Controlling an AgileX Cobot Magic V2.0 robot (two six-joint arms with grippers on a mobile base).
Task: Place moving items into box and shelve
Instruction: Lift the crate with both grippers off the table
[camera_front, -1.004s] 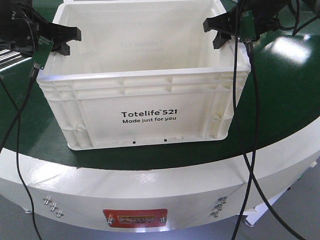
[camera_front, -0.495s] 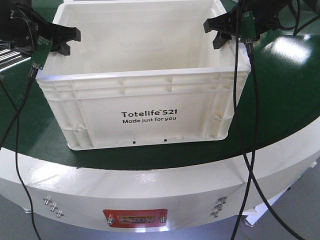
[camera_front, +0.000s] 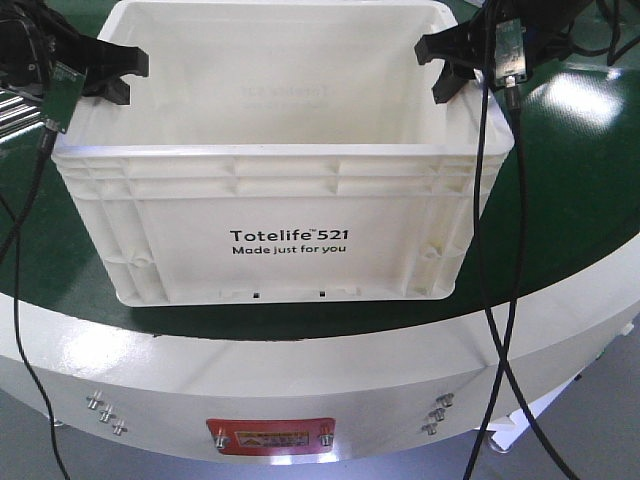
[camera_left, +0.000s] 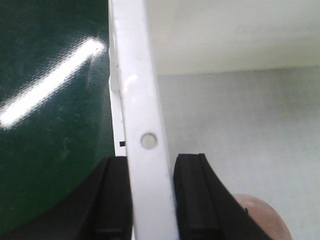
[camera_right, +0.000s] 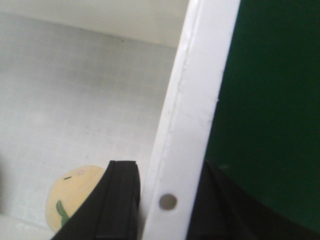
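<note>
The white ribbed box (camera_front: 290, 200) printed "Totelife 521" stands over the green tabletop. My left gripper (camera_front: 118, 78) is shut on its left rim, and the left wrist view shows the rim (camera_left: 137, 100) between the black fingers of that gripper (camera_left: 152, 165). My right gripper (camera_front: 440, 68) is shut on the right rim (camera_right: 200, 90), one finger inside the wall and one outside (camera_right: 170, 172). Inside the box lie the moving items: a mauve-brown plush (camera_left: 265, 220) partly behind a finger, and a yellow plush with a green stripe (camera_right: 75, 195).
The green tabletop (camera_front: 570, 180) has a curved white front edge (camera_front: 320, 370) carrying a red plate (camera_front: 270, 437). Black cables (camera_front: 485, 260) hang from both arms down past the box's sides. Metal rollers (camera_front: 15, 105) show at the far left.
The box has come nearer the camera and a little to the left, looking larger. Both grippers moved with it, still on its rims.
</note>
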